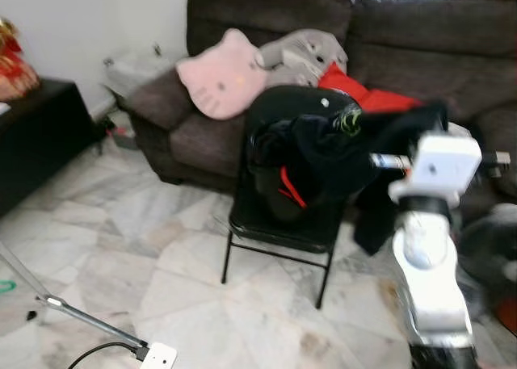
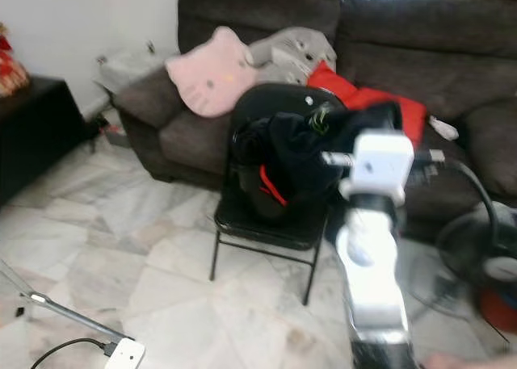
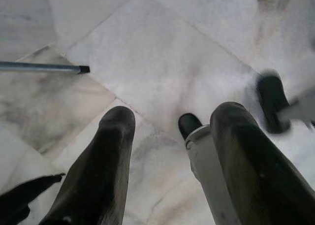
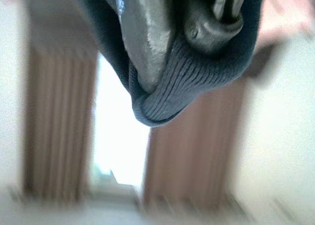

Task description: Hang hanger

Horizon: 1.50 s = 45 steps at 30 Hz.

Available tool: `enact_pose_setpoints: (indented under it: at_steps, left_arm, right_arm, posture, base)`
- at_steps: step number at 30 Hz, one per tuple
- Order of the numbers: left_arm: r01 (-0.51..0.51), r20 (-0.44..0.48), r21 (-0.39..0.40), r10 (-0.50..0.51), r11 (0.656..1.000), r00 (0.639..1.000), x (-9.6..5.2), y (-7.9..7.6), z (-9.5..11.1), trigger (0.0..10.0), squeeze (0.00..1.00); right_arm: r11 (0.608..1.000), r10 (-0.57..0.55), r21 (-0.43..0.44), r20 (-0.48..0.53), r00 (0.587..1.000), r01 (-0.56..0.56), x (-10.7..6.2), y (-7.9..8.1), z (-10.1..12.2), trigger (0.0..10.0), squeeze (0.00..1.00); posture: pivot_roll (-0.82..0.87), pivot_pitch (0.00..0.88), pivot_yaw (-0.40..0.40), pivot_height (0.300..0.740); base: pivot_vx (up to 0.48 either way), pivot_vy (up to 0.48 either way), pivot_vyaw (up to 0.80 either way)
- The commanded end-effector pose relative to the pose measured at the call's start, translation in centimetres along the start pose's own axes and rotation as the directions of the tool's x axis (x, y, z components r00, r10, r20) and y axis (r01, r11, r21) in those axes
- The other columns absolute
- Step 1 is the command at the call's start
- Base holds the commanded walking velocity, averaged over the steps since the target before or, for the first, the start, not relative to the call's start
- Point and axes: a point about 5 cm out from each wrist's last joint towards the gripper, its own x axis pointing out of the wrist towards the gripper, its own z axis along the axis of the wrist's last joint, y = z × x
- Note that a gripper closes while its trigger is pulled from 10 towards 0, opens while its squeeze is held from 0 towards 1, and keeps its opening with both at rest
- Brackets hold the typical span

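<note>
1. One black folding chair (image 1: 279, 224) stands on the marble floor (image 1: 145, 264) in front of one brown sofa (image 1: 420, 54). A heap of dark clothing (image 1: 323, 147) with red trim lies on the chair's seat and back.
2. On the sofa lie one pink cat-face cushion (image 1: 222, 74), one grey plush toy (image 1: 303, 50) and one red cloth (image 1: 355, 90).
3. One silver arm (image 1: 428, 256), the right one, rises in the eye views, its white wrist block beside the dark clothing. The end of one green hanger shows on the floor at the left edge of the left eye view.
4. The right wrist view adds that the right hand (image 4: 192, 28) is closed on a ribbed dark blue-grey fabric (image 4: 172, 92), which wraps its fingers, against brown curtains (image 4: 59, 121) and a bright window (image 4: 118, 136).
5. The left wrist view adds that the left hand (image 3: 170, 151) hangs over the floor, its two black fingers spread apart and holding nothing, with a white leg and black feet of some stand between and beyond them.
6. One thin metal leg of a standing rack and the left arm's white wrist block show low in the eye views.
</note>
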Motion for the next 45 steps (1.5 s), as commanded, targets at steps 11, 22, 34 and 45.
enact_pose_setpoints:
  at_steps: [11,22,34,45]
  left_arm:
    - [-0.008,-0.027,-0.007,0.007,1.0,1.0,-0.2,0.1,-0.7,10.0,0.0]
    - [-0.001,-0.034,-0.005,0.001,1.0,0.999,-0.2,-0.1,-0.8,10.0,0.0]
    - [0.005,-0.052,0.007,-0.005,1.0,0.999,-0.3,-0.1,-1.3,10.0,0.0]
    - [0.007,-0.048,0.009,-0.006,1.0,0.999,-0.3,-0.1,-1.1,10.0,0.0]
  right_arm:
    - [0.772,0.408,0.358,0.353,0.842,-0.525,0.0,7.0,9.0,10.0,0.0]
    - [0.959,0.142,0.279,-0.606,0.783,0.043,-6.2,0.3,-11.9,10.0,0.0]
    - [0.96,0.114,0.244,-0.787,0.607,0.137,-12.2,-0.2,-16.6,10.0,0.0]
    - [0.958,0.101,0.259,-0.709,0.698,0.124,-10.2,-0.1,-15.7,10.0,0.0]
  posture:
    - [-0.12,0.057,-0.002,0.74]
    - [-0.1,0.042,-0.002,0.74]
    - [-0.09,0.021,0.003,0.74]
    - [-0.09,0.045,-0.003,0.74]
  base:
    - [0.0,0.0,0.0]
    - [0.0,0.0,0.0]
    - [0.0,0.0,0.0]
    - [0.0,0.0,0.63]
